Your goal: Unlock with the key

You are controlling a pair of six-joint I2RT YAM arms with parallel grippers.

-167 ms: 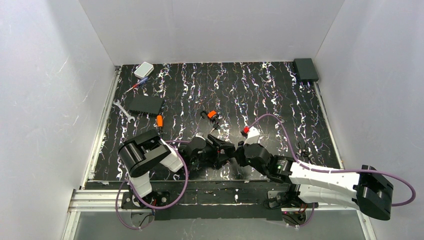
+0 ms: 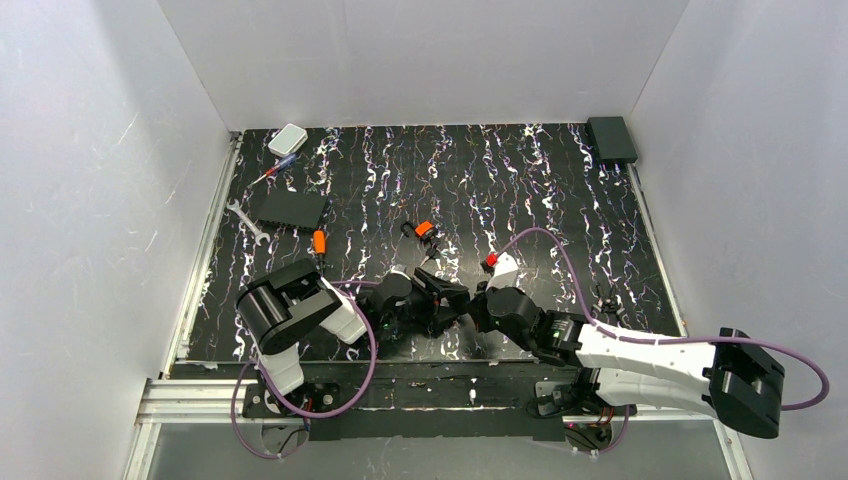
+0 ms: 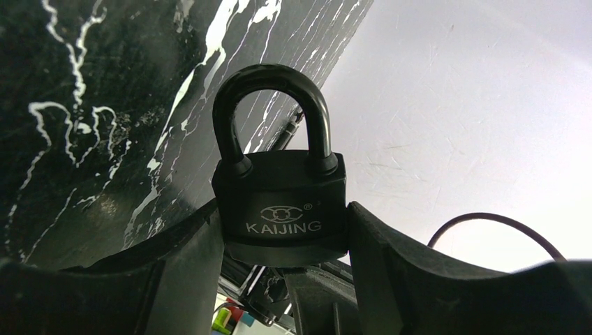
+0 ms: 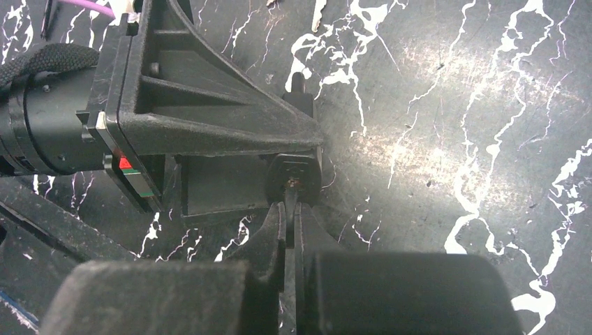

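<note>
Note right pincer (image 4: 290, 213) freshly clenched on tiny black-plastic-headed key (image 4: 294, 173), head flush against underside of dark metal padlock (image 3: 279, 202). Find padlock grasped in left pincer (image 3: 283, 237) over marbled black table (image 4: 454, 105), shackle (image 3: 269, 84) shut. Reckon key seated, ready for turning.

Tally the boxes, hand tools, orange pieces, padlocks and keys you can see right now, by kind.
Boxes: 3, white box, dark flat box, dark corner box
Hand tools: 4, two screwdrivers, wrench, pliers
Orange pieces: 1, orange-and-black piece
Locks: 1, padlock
Keys: at least 2, key at padlock, key on table
Total: at least 11
</note>
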